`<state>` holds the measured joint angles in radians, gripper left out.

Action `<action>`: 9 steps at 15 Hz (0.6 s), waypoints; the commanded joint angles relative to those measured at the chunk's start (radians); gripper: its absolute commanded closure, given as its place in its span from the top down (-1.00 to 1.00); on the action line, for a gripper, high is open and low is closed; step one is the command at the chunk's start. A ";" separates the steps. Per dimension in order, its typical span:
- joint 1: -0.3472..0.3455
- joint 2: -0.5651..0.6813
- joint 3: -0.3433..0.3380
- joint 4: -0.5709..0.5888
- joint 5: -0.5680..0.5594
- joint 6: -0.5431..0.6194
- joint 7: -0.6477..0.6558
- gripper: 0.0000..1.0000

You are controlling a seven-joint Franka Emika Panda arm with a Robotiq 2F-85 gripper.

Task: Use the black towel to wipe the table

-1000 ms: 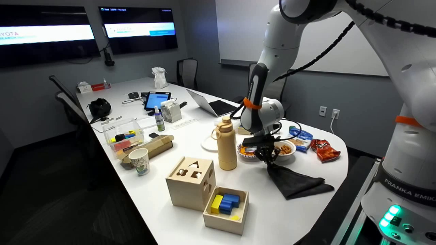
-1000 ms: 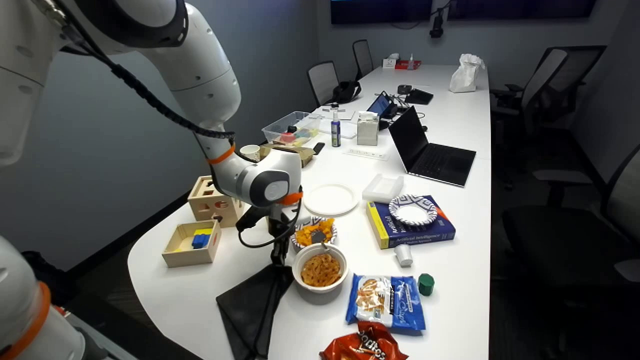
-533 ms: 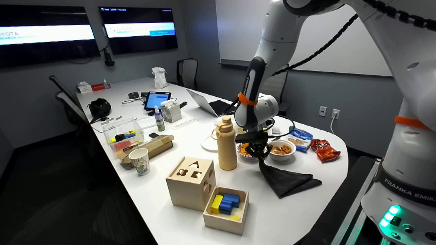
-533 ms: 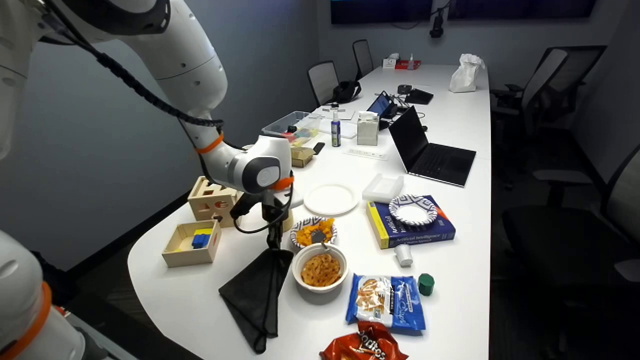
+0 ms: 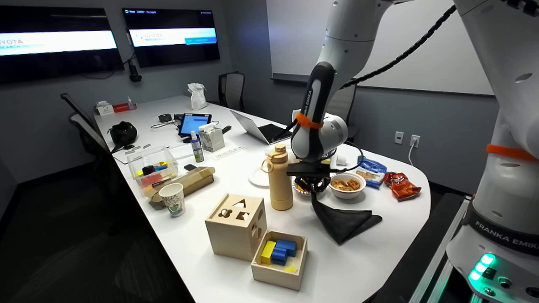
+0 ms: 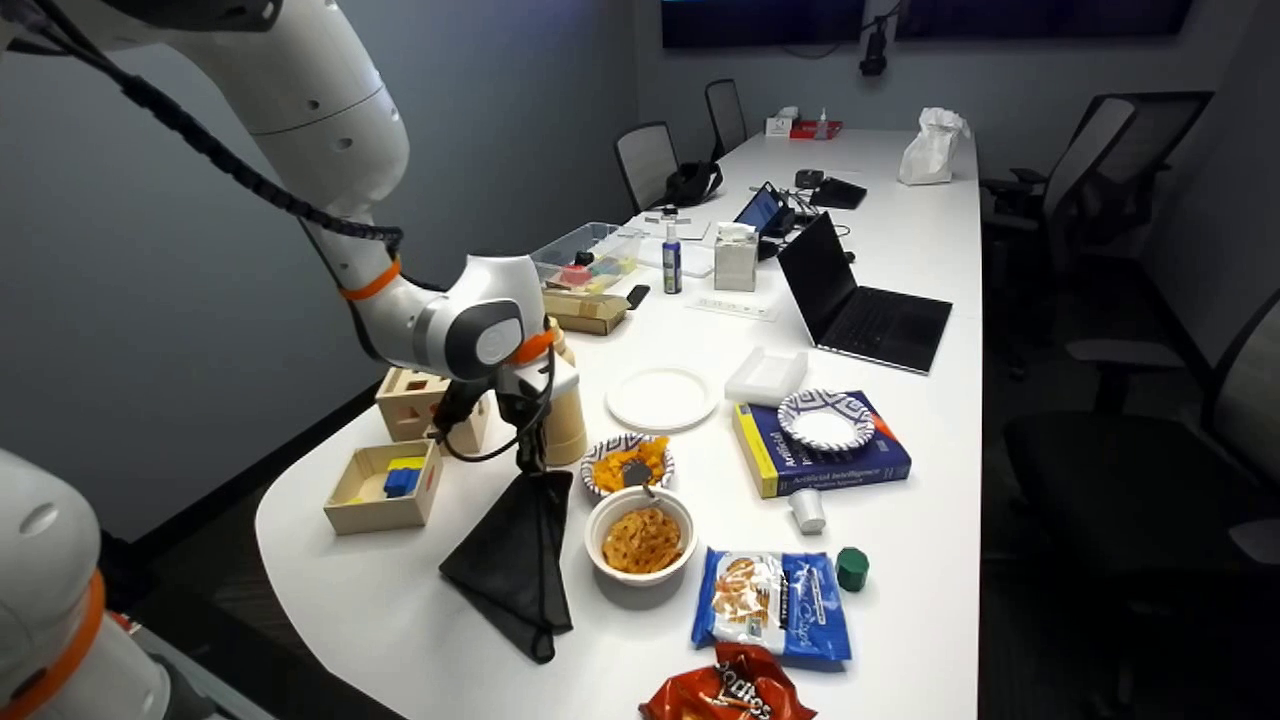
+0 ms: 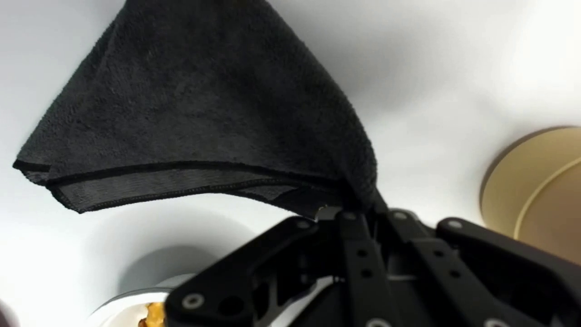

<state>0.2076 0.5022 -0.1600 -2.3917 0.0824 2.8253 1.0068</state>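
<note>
Two big screens [image 5: 172, 37] shine on the gray wall [image 5: 248, 38], and a long white desk [image 5: 337, 273] runs toward them. I see my hand [image 7: 368, 217] pinched tight on one end of the black towel [image 7: 204, 104]. The rest of the towel hangs down and spreads on the desk. A tan bottle [image 5: 281, 183] stands near my hand. I see a white bowl [image 5: 348, 195] of food [image 5: 345, 185] near the towel. A wooden box [image 5: 227, 242] with holes stands by a small box [image 5: 276, 275] of blue and yellow blocks [image 5: 280, 254].
</note>
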 commanded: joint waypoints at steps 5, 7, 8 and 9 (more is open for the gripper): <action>0.145 -0.161 -0.103 -0.323 0.021 0.214 0.136 -0.97; 0.199 -0.186 -0.158 -0.380 0.022 0.237 0.175 -0.97; 0.231 -0.202 -0.190 -0.409 0.020 0.241 0.191 -0.97; 0.267 -0.210 -0.227 -0.429 0.016 0.248 0.210 -0.97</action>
<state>0.3737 0.3719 -0.2952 -2.7192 0.0913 3.0402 1.1571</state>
